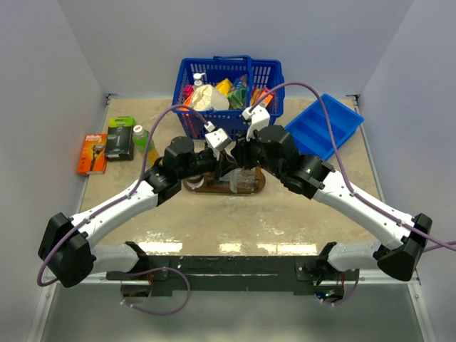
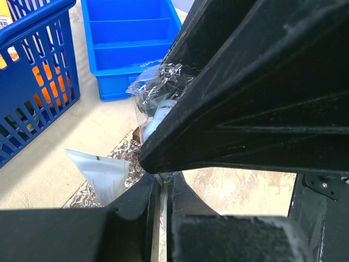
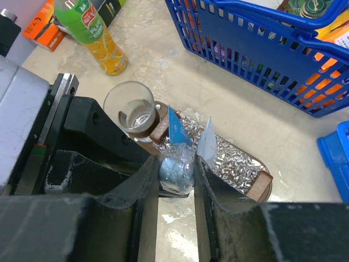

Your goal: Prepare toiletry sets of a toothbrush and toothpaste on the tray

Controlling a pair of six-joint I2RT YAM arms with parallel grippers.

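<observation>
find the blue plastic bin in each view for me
top external: the blue bin sits right of centre, on the table just right of the blue basket.
left wrist: the blue bin is at top centre, with the basket at the left edge.
right wrist: only a corner of the blue bin shows, at the right edge.
shared landmark: the blue basket, seen in all three views.
</observation>
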